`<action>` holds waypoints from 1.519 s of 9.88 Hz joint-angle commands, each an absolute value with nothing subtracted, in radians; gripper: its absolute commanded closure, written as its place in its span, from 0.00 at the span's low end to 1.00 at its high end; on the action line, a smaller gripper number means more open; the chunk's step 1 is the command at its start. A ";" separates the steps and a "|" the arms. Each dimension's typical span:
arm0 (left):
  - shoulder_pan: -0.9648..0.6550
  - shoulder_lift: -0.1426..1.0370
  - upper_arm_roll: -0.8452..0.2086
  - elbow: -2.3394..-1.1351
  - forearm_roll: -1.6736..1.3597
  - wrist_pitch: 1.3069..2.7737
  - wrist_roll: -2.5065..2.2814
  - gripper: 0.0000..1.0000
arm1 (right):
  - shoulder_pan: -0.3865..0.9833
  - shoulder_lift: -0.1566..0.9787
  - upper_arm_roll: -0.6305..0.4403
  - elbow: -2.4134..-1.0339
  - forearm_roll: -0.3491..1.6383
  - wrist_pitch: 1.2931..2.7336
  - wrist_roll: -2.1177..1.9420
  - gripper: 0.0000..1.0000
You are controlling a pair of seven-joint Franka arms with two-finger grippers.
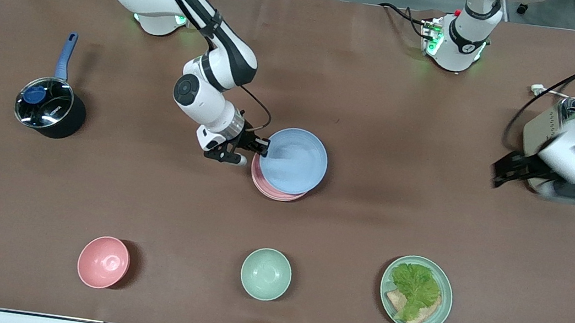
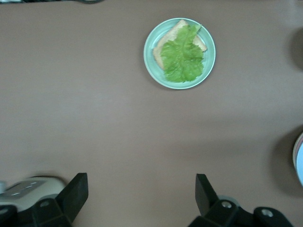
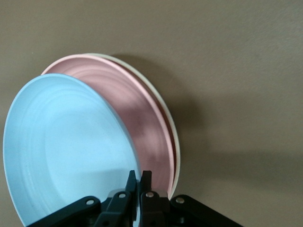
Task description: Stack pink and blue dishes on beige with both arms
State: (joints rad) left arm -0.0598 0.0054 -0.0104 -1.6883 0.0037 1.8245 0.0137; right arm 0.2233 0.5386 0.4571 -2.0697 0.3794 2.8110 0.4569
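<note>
Blue plate (image 1: 294,160) is tilted over the pink plate (image 1: 271,191), which lies on the beige plate (image 3: 161,106) at mid-table. Right gripper (image 1: 261,147) is pinched on the blue plate's rim. Left gripper (image 1: 509,167) hangs with fingers spread wide over the left arm's end of the table, moving.

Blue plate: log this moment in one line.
right pincer shut on blue plate | over pink plate, beige plate | left pincer open, moving
</note>
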 commanded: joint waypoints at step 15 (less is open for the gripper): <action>-0.028 -0.018 0.087 -1.471 -0.014 1.460 0.069 0.00 | -0.018 -0.009 0.105 -1.829 0.026 1.975 0.405 0.00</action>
